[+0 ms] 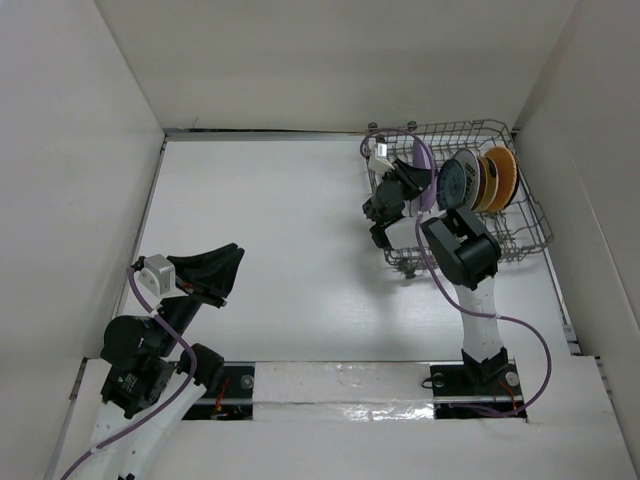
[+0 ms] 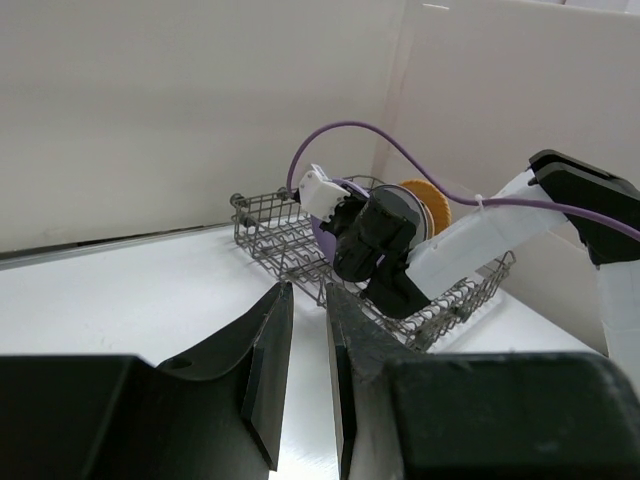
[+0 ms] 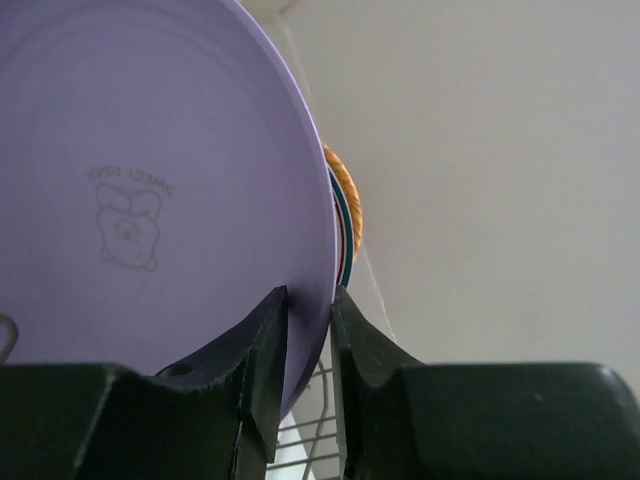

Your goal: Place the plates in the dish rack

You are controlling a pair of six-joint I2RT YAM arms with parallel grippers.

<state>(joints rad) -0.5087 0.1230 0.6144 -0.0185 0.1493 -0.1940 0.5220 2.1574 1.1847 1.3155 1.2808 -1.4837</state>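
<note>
As right tool [image 3: 309, 296] straddles lavender plate [image 3: 150, 190] (racked), left tool [image 2: 308, 292] hovers.

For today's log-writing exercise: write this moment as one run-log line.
right gripper: astride lavender plate rim in rack | left gripper: empty, slightly open, away from rack | other plates: upright in rack

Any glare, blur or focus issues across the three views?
Top external: sharp, glare on the shiny strip at the near edge. Left wrist: left fingers soft, dish rack sharp. Right wrist: lavender plate very close, embossed mark legible, right fingers soft.
</note>
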